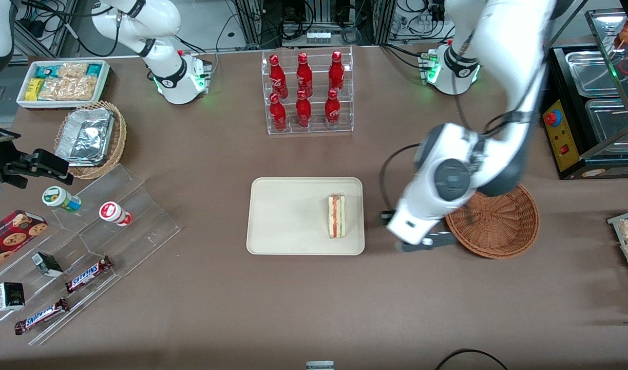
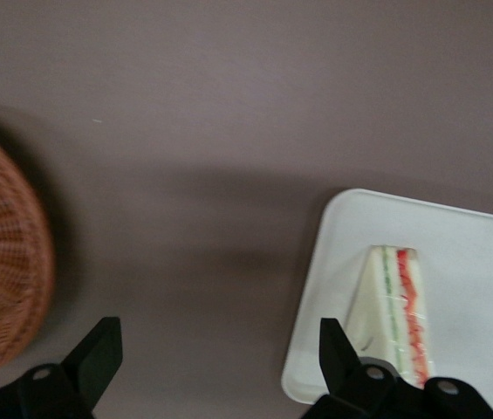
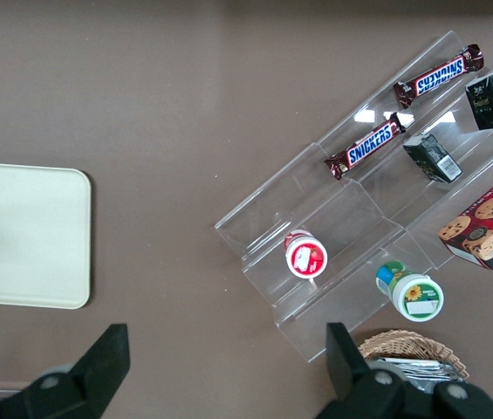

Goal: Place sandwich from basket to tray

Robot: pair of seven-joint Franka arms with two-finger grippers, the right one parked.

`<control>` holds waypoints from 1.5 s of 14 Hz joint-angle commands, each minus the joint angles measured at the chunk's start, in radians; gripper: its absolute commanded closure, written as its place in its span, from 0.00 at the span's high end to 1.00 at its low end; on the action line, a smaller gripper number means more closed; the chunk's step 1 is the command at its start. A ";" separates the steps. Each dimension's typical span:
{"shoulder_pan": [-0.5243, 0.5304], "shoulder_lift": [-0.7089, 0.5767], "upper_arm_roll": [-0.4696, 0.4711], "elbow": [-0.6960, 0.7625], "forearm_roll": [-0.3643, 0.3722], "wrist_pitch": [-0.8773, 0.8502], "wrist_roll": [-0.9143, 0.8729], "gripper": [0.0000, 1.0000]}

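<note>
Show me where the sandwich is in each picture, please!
Front view: the sandwich lies on the tray, at the end nearest the basket.
Left wrist view: the sandwich lies on the tray, beside the open claw.
Right wrist view: no sandwich; only a bare end of the tray.
Shared landmark: the cream tray.
</note>
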 commanded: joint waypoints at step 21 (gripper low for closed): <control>0.242 -0.610 0.080 -0.217 -0.004 -0.366 0.480 1.00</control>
